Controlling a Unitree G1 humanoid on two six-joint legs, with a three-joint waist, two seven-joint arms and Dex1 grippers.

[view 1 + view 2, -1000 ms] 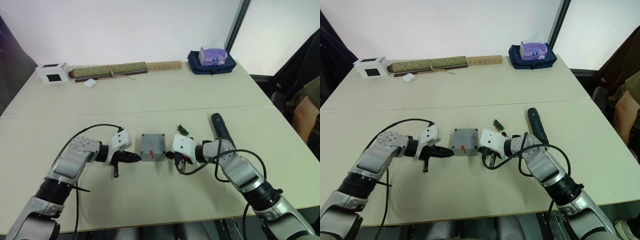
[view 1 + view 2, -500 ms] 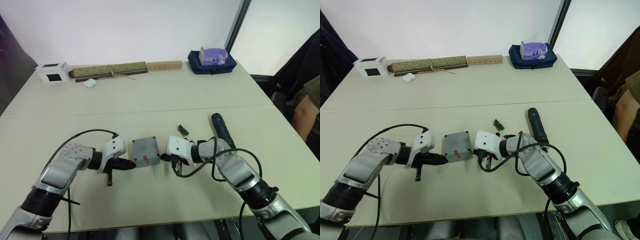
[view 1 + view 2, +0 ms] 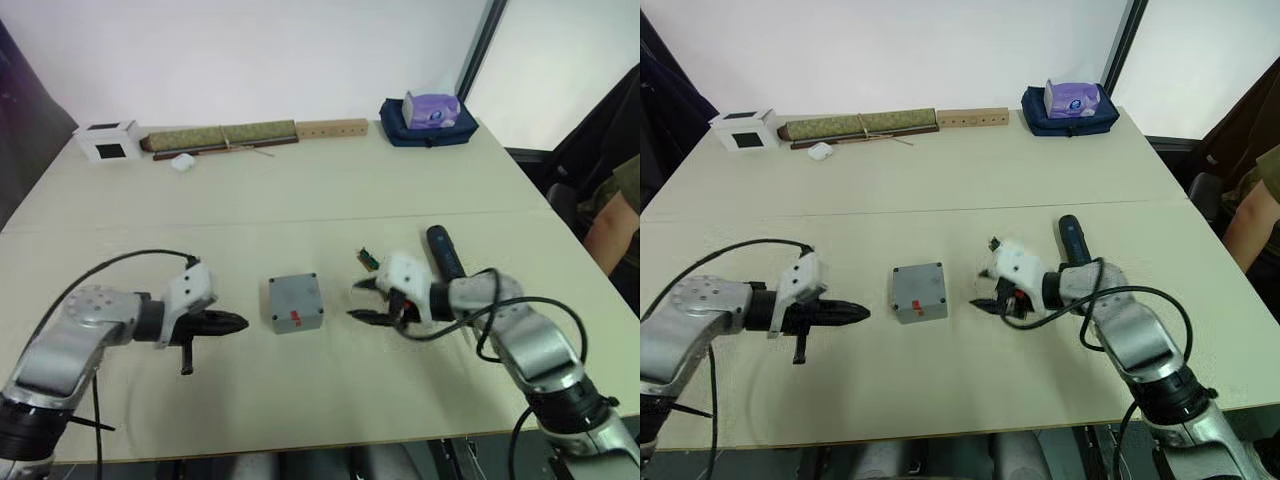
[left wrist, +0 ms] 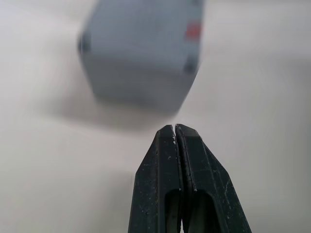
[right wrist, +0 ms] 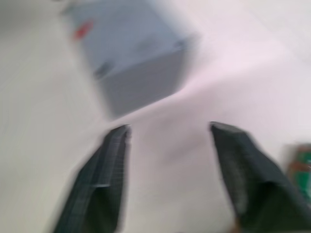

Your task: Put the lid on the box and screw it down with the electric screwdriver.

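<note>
A grey box sits alone at the centre of the frame on a pale table. It has a red mark on its top face and is turned slightly askew to the table edge. Left of it, the left gripper points at the box with fingers pressed together, holding nothing. Right of it, the right gripper has fingers spread apart, empty, clear of the box. The black electric screwdriver lies at centre right, its long axis running up and down the frame.

Plain office: meeting table with several things on it
</note>
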